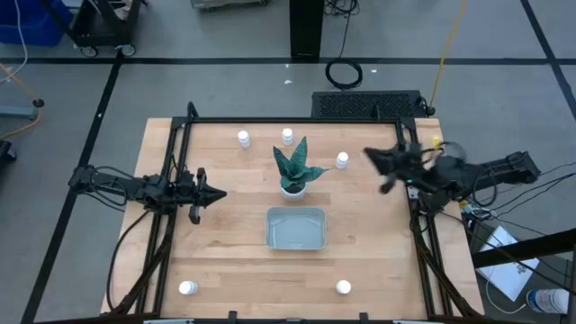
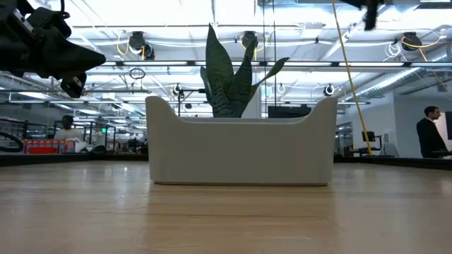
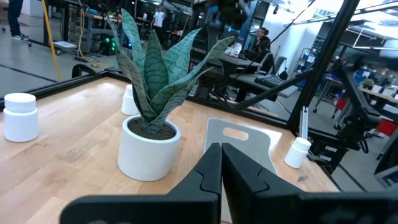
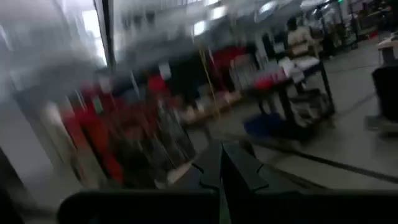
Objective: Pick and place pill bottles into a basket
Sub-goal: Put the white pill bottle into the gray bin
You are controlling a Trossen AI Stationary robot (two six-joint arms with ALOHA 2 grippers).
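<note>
The big wooden table (image 1: pixel 225 225) has a black frame around it. The left arm reaches in from the left side, and the left gripper (image 1: pixel 214 193) hangs over the wood with its two fingers pressed together and nothing in them. From its own wrist camera, the fingers (image 3: pixel 211 171) point toward the plant and the basket. The right arm comes in from the right side, and the right gripper (image 1: pixel 371 157) is up near the far right part of the table, closed and holding nothing. Its wrist camera looks out into the room, and its dark fingers (image 4: pixel 211 165) meet at a tip. The basket (image 1: pixel 296 229) is a pale grey-blue tray in the middle of the table, a bit nearer the front edge, with nothing inside it. Just behind the basket stands a small white pot with a green spiky plant (image 1: pixel 293 171). Five little white pill bottles sit on the wood, all outside the basket. Three are in the far part: one bottle (image 1: pixel 244 139) left of the plant, one bottle (image 1: pixel 287 136) behind it, and one bottle (image 1: pixel 342 160) to its right. Two are near the front edge: one bottle (image 1: pixel 187 288) at the left and one bottle (image 1: pixel 343 287) at the right
</note>
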